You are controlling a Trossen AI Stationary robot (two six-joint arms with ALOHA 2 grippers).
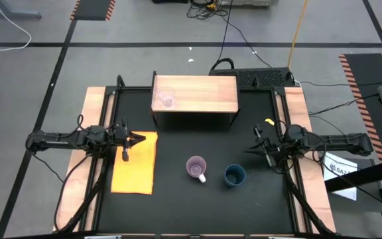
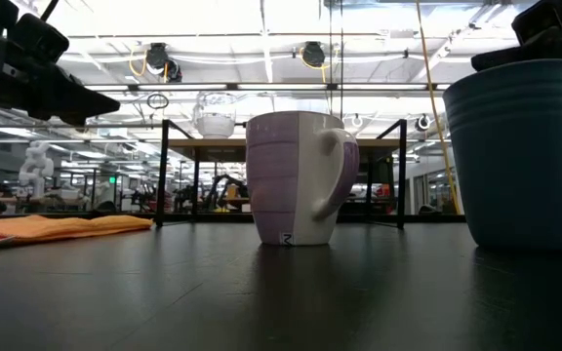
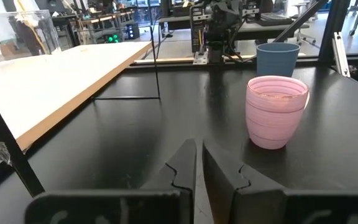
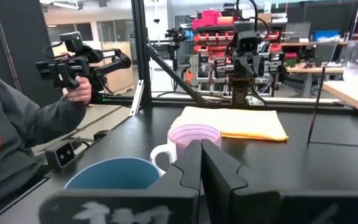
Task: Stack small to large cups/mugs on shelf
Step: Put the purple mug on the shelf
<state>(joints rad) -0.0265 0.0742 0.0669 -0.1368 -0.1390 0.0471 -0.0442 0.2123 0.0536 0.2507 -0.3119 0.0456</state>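
Note:
The light-wood shelf (image 1: pixel 201 93) stands on thin black legs at the table's far middle. The small clear glass cup (image 1: pixel 165 99) stands upright on its left end. On the black table, near the front, the light purple mug (image 1: pixel 196 167) stands upright with its pale handle toward the near edge. The dark teal-blue cup (image 1: pixel 235 175) stands upright just to its right. My left gripper (image 1: pixel 140 138) hovers shut at the left, over the mat's far edge, pointing level toward the mugs (image 3: pixel 276 111). My right gripper (image 1: pixel 252 147) hovers shut at the right, holding nothing.
A yellow-orange mat (image 1: pixel 136 162) lies flat at the table's left. Wooden rails (image 1: pixel 93 106) run along both sides of the table. In the right wrist view a person in a grey sleeve (image 4: pixel 17 143) holds a dark device (image 4: pixel 73 65) beyond the table's near side.

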